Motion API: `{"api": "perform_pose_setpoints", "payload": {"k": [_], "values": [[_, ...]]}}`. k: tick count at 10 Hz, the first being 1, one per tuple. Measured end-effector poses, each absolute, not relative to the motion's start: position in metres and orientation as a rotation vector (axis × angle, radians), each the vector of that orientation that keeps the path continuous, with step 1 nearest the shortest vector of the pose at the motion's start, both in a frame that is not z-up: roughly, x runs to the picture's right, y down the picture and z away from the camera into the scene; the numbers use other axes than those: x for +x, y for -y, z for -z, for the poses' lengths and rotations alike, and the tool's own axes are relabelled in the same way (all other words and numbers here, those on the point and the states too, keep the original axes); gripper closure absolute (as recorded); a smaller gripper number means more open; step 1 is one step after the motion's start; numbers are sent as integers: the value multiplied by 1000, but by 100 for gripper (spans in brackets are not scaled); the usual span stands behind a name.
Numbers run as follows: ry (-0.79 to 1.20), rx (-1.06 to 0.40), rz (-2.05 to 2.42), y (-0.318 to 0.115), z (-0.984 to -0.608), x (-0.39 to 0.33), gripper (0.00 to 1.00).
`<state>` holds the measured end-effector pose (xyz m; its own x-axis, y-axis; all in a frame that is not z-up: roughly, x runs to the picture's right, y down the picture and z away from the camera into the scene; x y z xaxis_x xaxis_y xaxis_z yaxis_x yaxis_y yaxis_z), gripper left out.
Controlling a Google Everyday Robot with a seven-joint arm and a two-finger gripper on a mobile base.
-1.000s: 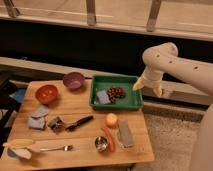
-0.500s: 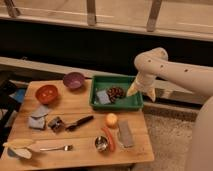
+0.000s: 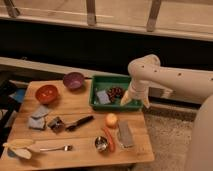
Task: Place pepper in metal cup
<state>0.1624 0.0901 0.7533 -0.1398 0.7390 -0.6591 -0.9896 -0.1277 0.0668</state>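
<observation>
The pepper (image 3: 109,139) is slim and orange-red and lies on the wooden table (image 3: 75,107) near the front, just right of the metal cup (image 3: 101,144). The cup is small, shiny and upright, and touches or nearly touches the pepper. My gripper (image 3: 128,100) hangs at the end of the cream arm over the right end of the green tray (image 3: 116,80). It is well behind the pepper and cup, and nothing shows in it.
A round orange fruit (image 3: 111,120) sits behind the pepper and a grey block (image 3: 125,134) to its right. An orange bowl (image 3: 46,93) and a purple bowl (image 3: 73,80) stand at the back left. A black-handled tool (image 3: 80,122), a fork (image 3: 52,148) and cloths (image 3: 39,117) lie to the left.
The arm has swung left and down, bringing my gripper from beyond the tray's right side to over its right end. Nothing on the table has moved.
</observation>
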Motion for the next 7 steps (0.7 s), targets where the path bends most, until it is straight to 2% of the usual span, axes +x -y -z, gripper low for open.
{"api": "perform_pose_setpoints", "payload": {"k": [3,7], "values": [[-549,-674,-1501,-112,-736,135,20],[-546,-683,-1483,-114,-734,134,20]]}}
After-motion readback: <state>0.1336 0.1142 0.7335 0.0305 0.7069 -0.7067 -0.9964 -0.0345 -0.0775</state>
